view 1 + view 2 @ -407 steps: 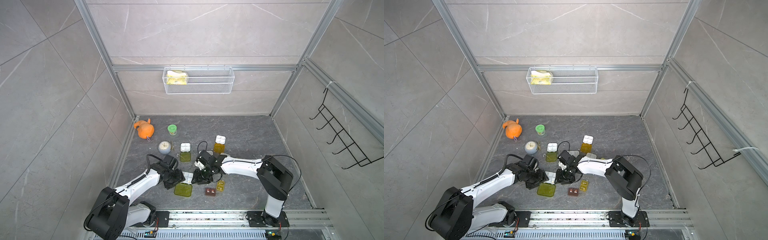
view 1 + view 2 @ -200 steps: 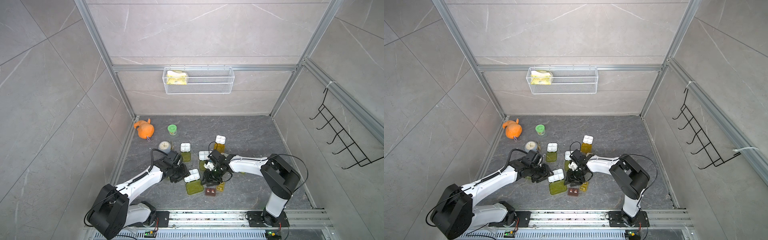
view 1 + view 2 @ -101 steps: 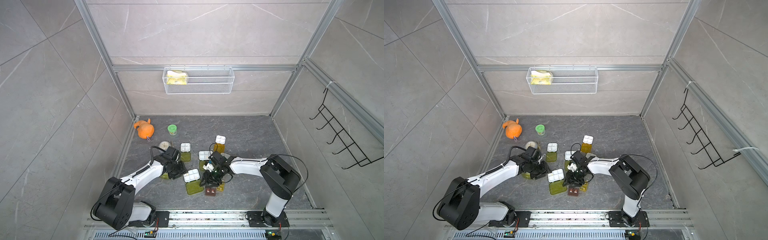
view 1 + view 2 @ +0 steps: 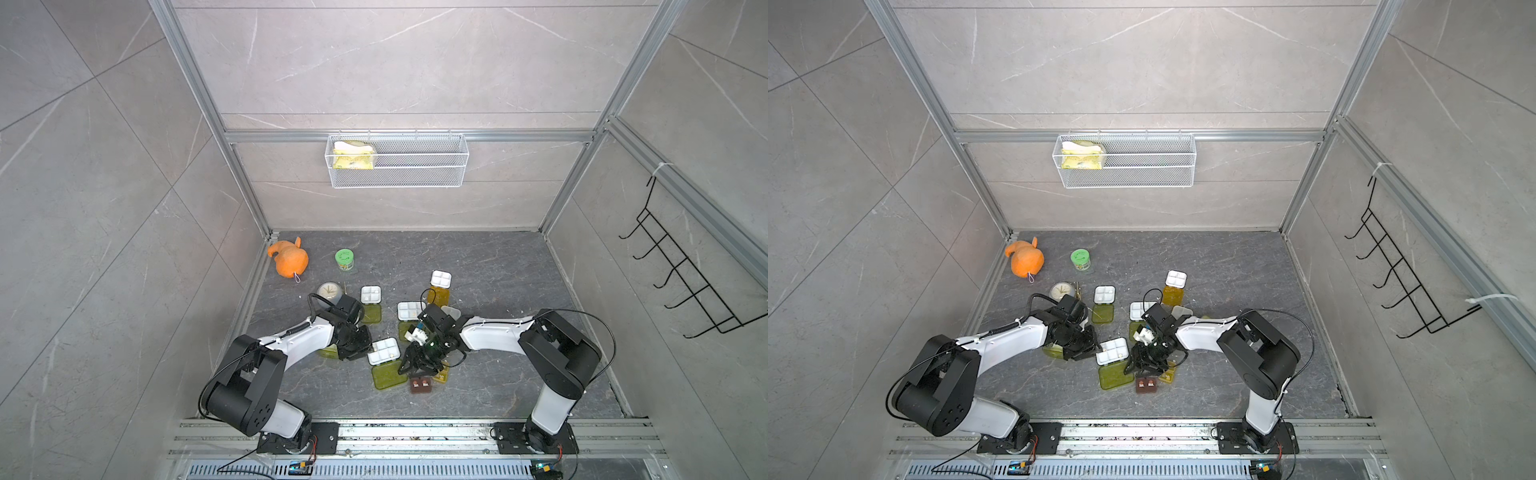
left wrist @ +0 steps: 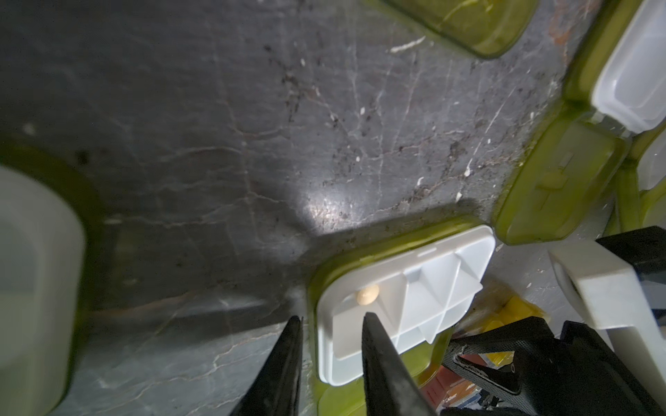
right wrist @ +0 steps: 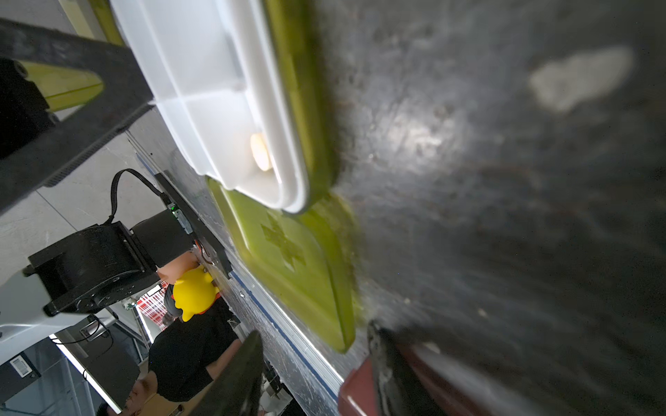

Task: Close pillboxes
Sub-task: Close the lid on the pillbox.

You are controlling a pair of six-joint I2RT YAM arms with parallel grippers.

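Pillbox sits open mid-floor btwn both arms, lid flat beside the tray. L gripper: jaws narrow, astride tray rim, prob to steady it, no clear pinch. R gripper: half-wide, empty, at lid's free corner, prob to flip it shut.

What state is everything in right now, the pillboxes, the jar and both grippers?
middle pillbox, open, lid flat on the floor, one pill inside
pillbox by the clock, open; clock
orange-lidded pillbox, open
pillbox next to it, open
green-lidded jar, lid on
left gripper, open, astride the middle pillbox's rim
right gripper, open, at the corner of that lid
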